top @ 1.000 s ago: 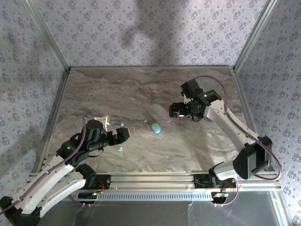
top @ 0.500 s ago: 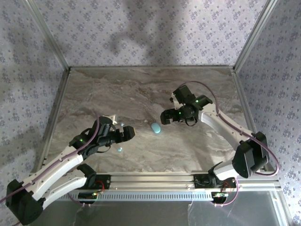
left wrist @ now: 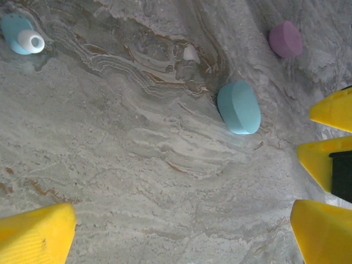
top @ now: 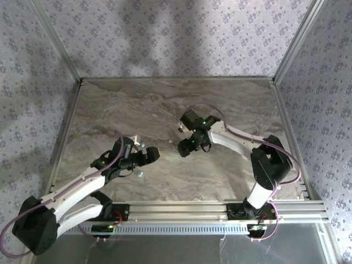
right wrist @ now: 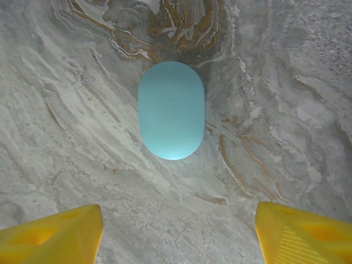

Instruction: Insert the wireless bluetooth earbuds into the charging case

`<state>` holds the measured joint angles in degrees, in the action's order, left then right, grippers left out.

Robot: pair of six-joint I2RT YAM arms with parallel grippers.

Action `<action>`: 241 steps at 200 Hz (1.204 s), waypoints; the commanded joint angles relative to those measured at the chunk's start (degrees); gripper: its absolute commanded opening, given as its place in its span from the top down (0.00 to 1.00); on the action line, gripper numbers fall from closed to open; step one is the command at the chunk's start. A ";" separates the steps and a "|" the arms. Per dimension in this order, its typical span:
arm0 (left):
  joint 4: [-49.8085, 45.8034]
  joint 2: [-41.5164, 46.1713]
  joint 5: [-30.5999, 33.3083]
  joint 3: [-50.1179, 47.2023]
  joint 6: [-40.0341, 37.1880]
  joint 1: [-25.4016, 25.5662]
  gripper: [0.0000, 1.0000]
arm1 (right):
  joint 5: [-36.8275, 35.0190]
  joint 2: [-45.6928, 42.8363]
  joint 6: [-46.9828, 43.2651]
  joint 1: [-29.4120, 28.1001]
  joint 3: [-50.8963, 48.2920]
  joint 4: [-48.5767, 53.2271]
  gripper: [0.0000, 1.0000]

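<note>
One off-centre squeeze from our part-open right pincer [right wrist: 176,225] and we could skid the smooth blue case [right wrist: 171,110] away.

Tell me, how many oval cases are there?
2. The blue case lies mid-view from the left wrist; the pink case sits up-right of it. More may be hidden.

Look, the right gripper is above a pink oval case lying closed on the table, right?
No. The oval case below the right gripper is light blue, not pink; the right wrist view shows it. It does lie closed on the table.
</note>
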<state>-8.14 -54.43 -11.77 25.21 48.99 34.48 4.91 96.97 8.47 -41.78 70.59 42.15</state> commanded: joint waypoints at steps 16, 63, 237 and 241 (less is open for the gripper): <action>8.88 -5.09 -5.24 -0.95 1.18 -1.43 0.00 | -3.15 3.67 -3.20 -1.37 3.53 0.15 0.29; 10.91 -10.69 -7.11 1.39 0.22 -1.98 0.00 | -3.92 8.16 -3.64 -2.08 6.96 -0.67 0.31; 10.56 -10.62 -7.65 0.37 -0.84 -2.41 0.00 | -8.27 15.88 -1.97 -3.32 12.58 1.56 0.39; 10.52 -10.48 -7.65 0.28 -0.90 -2.40 0.00 | -8.18 15.97 -1.94 -3.33 12.62 1.53 0.39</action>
<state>0.75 -65.80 -18.68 25.08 49.06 32.36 -2.50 111.66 5.56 -45.15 81.71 41.87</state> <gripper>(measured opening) 0.997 0.611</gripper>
